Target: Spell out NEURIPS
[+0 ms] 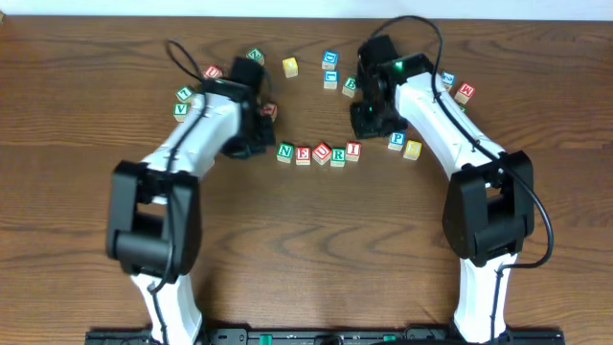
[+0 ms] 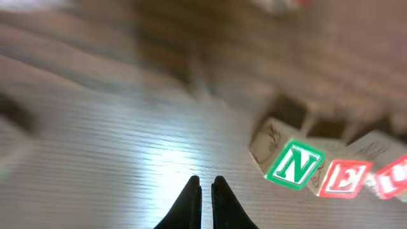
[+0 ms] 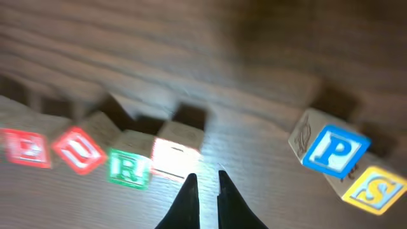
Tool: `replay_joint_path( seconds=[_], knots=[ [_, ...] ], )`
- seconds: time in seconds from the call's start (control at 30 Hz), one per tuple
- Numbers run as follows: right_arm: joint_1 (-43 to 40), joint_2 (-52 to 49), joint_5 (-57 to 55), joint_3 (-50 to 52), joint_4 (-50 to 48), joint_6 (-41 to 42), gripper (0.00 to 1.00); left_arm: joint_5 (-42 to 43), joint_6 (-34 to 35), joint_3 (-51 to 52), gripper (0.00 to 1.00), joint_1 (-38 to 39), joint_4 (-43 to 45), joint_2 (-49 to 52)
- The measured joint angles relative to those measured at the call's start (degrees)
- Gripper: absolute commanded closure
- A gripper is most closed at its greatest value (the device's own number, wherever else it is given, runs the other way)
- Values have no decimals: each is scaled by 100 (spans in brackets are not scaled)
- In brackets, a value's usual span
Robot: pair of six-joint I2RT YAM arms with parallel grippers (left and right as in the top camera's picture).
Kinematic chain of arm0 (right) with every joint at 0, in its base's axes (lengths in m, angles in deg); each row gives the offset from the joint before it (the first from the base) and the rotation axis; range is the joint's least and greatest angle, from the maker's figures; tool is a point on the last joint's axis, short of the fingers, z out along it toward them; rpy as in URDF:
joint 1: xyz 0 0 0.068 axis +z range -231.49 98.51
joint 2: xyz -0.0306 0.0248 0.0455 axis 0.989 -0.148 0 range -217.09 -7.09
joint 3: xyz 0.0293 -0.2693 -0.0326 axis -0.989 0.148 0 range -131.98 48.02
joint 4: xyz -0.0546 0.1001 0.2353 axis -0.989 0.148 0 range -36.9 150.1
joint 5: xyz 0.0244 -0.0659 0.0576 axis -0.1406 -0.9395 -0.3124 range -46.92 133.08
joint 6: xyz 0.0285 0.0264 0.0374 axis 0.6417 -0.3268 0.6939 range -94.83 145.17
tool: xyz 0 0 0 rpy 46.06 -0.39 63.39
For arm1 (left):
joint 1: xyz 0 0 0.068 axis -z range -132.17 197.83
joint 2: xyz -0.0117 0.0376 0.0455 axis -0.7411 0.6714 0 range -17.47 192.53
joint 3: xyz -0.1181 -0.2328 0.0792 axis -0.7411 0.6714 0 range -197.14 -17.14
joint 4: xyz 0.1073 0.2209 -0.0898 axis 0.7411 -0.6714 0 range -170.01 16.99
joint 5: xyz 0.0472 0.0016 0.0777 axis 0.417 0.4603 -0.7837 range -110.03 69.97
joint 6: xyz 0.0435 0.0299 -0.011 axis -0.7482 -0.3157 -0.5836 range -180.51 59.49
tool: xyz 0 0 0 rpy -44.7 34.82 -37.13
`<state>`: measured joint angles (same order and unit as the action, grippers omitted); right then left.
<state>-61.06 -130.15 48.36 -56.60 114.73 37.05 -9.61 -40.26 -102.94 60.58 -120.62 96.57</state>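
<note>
**Overhead.** You have N (image 1: 284,150), E (image 1: 303,154), U (image 1: 322,153), R (image 1: 338,156) and I (image 1: 353,149) in a slightly wavy row at the middle of the table (image 1: 306,249), packed close together. P (image 1: 397,141) and the yellow cube (image 1: 413,149) sit side by side to the right of I, with a bare gap between I and P. Your left fingers (image 1: 255,144) hang just off the N end of the row. Your right fingers (image 1: 368,120) sit just behind that gap. On the near side of the row, the wood is bare down to the arm bases. Behind it, loose cubes (image 1: 330,69) are scattered towards the far edge, and a red cube (image 1: 269,110) lies close behind the left wrist.

**Left wrist.** Your left fingers (image 2: 194,194) are clenched with nothing between them, over bare table. N (image 2: 294,164) stands apart to their right, turned corner-on, and E (image 2: 346,178) and U (image 2: 391,178) run off the frame's right edge. Here you see the bare strip between the tips and N, which the arm covers from above.

**Right wrist.** Your right fingers (image 3: 189,194) are clenched and empty too. I (image 3: 175,156) lies just beyond the tips, its face washed out by glare, so you can read that letter only from overhead. R (image 3: 130,166), U (image 3: 79,151) and E (image 3: 25,147) trail away to the left. P (image 3: 334,149) stands well apart on the right with the yellow cube (image 3: 375,189) against it. Here that cube shows a yellow S, too small to read from above.
</note>
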Motion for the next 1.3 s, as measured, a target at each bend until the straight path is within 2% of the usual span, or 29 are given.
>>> replay_joint_path(
  seconds=[0.23,0.4,0.93,1.3],
  knots=[
    [332,0,240,-63,-632,-26,93,-24,-83,-118,92,-977,35,-925],
    [616,-28,269,-59,-946,7,97,-24,-83,-188,92,-1364,15,-1027],
    [748,-660,0,-20,-1121,339,99,-24,-85,-188,92,-1421,2,-1021],
    [890,-774,-13,-20,-824,380,99,-24,-85,-188,92,-1421,2,-1021]
  ],
)
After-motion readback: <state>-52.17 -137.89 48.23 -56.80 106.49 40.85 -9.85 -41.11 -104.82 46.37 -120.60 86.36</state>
